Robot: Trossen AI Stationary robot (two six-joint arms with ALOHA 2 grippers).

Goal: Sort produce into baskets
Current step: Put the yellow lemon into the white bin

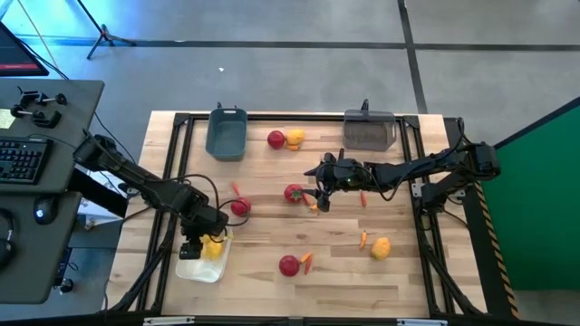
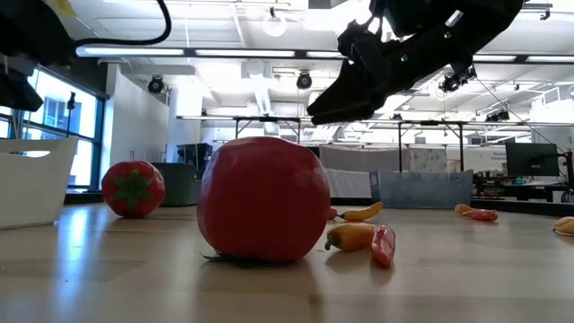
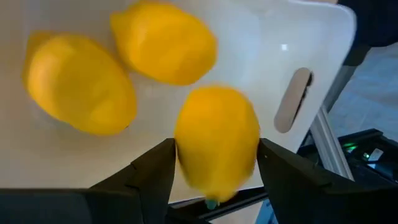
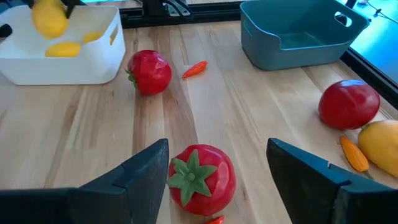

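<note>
Left gripper (image 3: 214, 171) over the white shallow plastic tray (image 3: 298, 37), fingers apart around a yellow oval lemon (image 3: 216, 140); two lemons already inside. Right gripper (image 4: 217, 165) spread wide just above a round red tomato (image 4: 202, 177) mid-tabletop (image 4: 81, 143), small peppers beside it.

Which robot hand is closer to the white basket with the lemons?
The left. The left gripper hangs right over the white basket, with a lemon between its fingers. The right gripper is far off mid-table, above a tomato.
</note>
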